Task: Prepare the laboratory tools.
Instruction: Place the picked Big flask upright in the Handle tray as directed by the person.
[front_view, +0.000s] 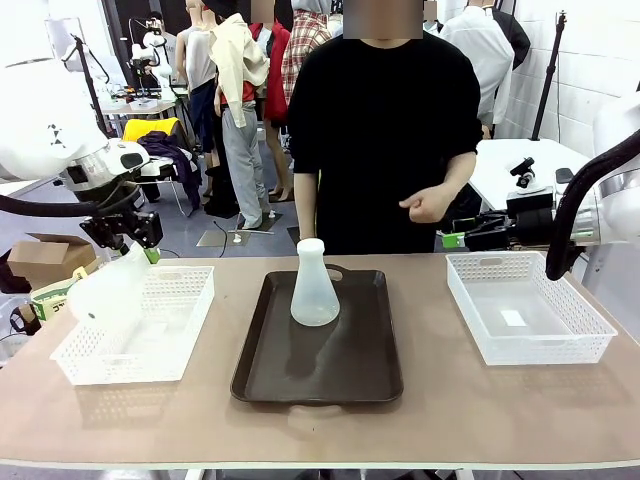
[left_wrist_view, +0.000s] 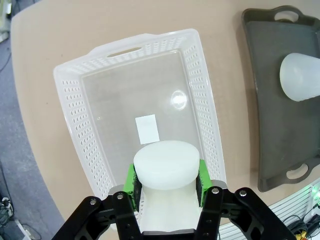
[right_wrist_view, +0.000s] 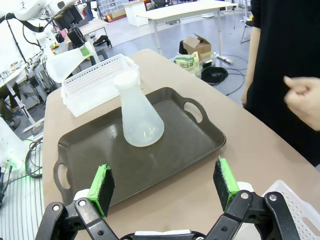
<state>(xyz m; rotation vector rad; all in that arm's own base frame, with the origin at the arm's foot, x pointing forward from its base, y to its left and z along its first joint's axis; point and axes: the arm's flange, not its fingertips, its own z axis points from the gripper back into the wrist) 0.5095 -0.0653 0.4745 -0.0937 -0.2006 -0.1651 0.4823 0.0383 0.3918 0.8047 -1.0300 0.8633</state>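
One flask (front_view: 314, 285) stands upright on the dark tray (front_view: 330, 375) in the middle of the table, toward the tray's far end near a handle cutout. In the left wrist view it gets cut off by the frame's right edge, so only part of its cone shows.

The other flask (front_view: 108, 290) is up in the air, tilted, over the left lattice basket (front_view: 165, 335). The left gripper (left_wrist_view: 166, 184) is clamped on its neck, green pads (left_wrist_view: 131, 181) pressing both sides. From the wrist camera you're basically staring down at the flask's rounded mouth end, with the neck and the fingertips in view. In the front view the gripper itself is dark against the background and kinda hard to read, but the flask looks clear of the basket, not touching it.

The right gripper (right_wrist_view: 164, 184) is spread wide with nothing between its pads, hovering near the tray's edge. In the front view its arm is mostly cut off at the right edge, above the right basket (front_view: 530, 325).

The person's hand (front_view: 428, 207) is loosely curled at the far side of the table, holding nothing I can see.
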